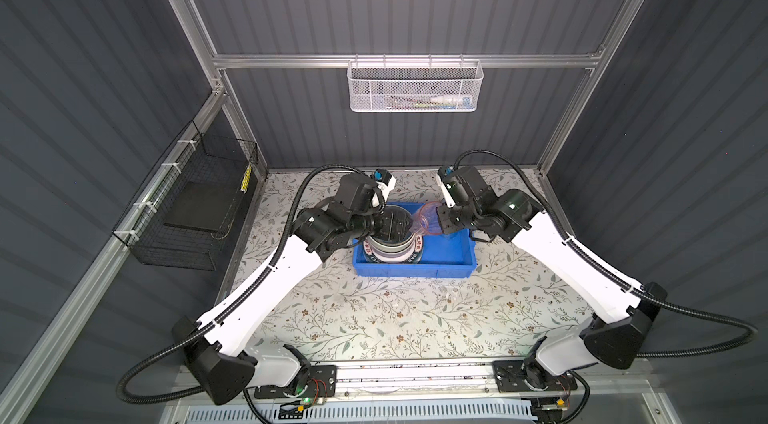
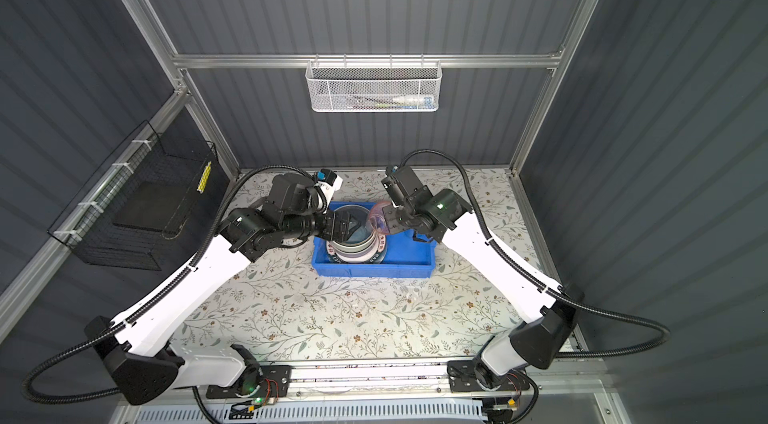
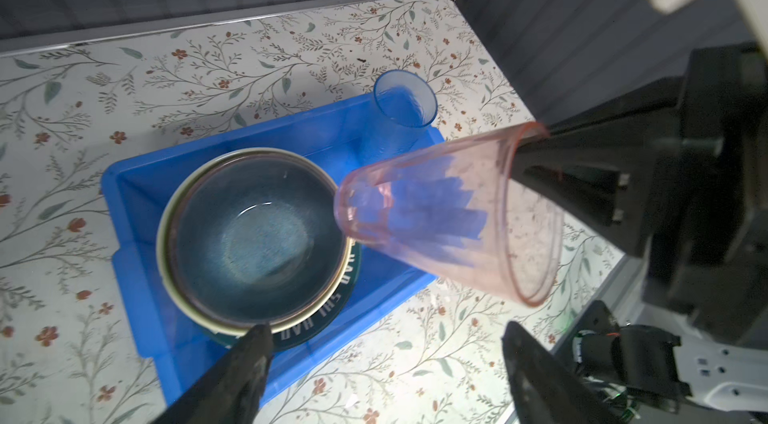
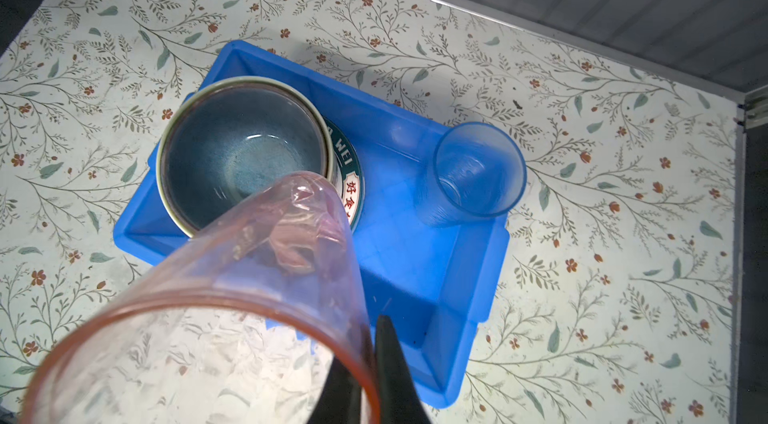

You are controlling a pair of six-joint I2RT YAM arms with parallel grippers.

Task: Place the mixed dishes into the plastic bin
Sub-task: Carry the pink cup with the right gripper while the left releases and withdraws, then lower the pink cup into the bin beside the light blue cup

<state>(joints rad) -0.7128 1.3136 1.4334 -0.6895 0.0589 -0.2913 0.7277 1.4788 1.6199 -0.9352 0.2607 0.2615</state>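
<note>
**A:** What sits at the left end of the bin [image 1: 415, 272]?

**B:** A plate [image 3: 332, 318] with bowls [image 3: 257, 234] nested on it; stacking likely saves floor. The left hand [image 1: 392, 226] hangs over the top bowl, spread wide and gripping nothing.

**A:** And over the bin's middle?

**B:** The right hand [image 4: 368, 353] is clenched on the rim of the pink tumbler [image 3: 449, 214], one finger inside and one outside. I judge that pinch suits a thin wall. The tumbler hangs tilted, base lowest, just beside the bowls and not yet set down.

**A:** The bin's right end?

**B:** A blue tumbler [image 4: 478, 168] stands upright in a corner, leaving bare floor between it and the bowls.
</note>
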